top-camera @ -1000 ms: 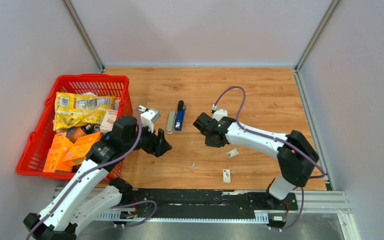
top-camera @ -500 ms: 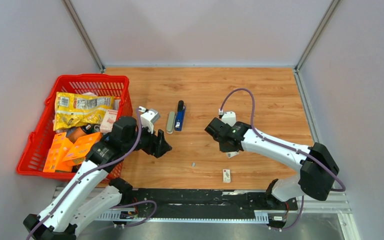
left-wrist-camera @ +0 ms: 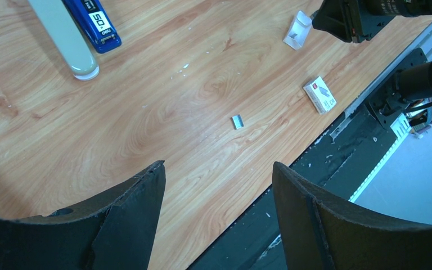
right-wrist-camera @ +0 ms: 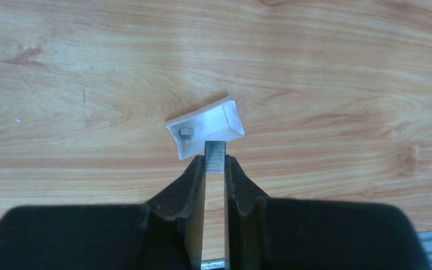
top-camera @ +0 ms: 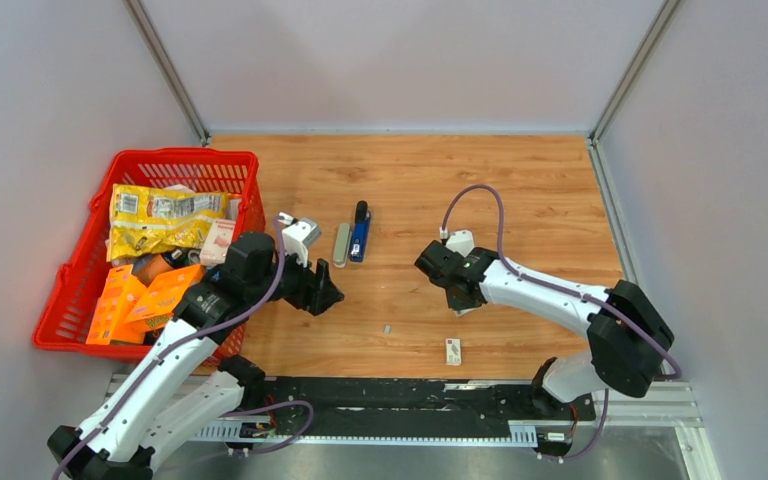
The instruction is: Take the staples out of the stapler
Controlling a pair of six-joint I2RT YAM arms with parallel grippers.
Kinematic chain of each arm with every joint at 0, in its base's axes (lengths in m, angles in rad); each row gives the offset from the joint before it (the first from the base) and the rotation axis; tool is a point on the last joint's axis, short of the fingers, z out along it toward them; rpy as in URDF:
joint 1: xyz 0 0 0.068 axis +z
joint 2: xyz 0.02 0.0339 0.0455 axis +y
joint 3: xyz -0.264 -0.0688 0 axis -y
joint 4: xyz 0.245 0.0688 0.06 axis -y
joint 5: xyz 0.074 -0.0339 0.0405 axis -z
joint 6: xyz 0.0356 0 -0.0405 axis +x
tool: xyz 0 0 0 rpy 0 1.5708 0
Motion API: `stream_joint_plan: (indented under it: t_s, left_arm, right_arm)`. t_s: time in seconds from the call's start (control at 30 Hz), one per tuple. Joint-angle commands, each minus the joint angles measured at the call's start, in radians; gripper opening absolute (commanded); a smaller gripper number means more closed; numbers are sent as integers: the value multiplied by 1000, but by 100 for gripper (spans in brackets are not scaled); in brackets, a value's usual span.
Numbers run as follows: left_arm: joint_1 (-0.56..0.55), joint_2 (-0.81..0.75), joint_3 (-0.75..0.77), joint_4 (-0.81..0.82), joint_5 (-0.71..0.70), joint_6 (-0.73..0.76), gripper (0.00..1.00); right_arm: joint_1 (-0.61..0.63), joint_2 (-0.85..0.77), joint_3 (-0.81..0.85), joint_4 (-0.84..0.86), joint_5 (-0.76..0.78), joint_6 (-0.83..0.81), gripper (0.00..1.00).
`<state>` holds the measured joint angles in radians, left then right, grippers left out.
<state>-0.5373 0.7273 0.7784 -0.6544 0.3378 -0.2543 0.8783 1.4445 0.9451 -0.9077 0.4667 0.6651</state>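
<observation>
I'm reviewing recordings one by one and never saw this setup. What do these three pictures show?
Two robot arms are bolted at the near edge of a wooden table. The wide picture looks down from above; the other two come from wrist cameras. On the table lie a blue stapler, a grey stapler, a loose staple strip, a white packet and a red basket of packages. The right hand pinches a strip of staples by a small open white box. The left hand hangs open, holding nothing.
</observation>
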Motion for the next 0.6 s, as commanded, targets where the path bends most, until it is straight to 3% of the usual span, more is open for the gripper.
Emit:
stream_joint_plan:
  t_s: [0.0,0.57]
  left_arm:
    - [-3,6,-1,16,3,26,77]
    - [-3,18,1,13,0,29,77]
  right_arm:
    - [-18,13,-12,72,-11,-35,15]
    - [-50,79,-35,118,-30,77,15]
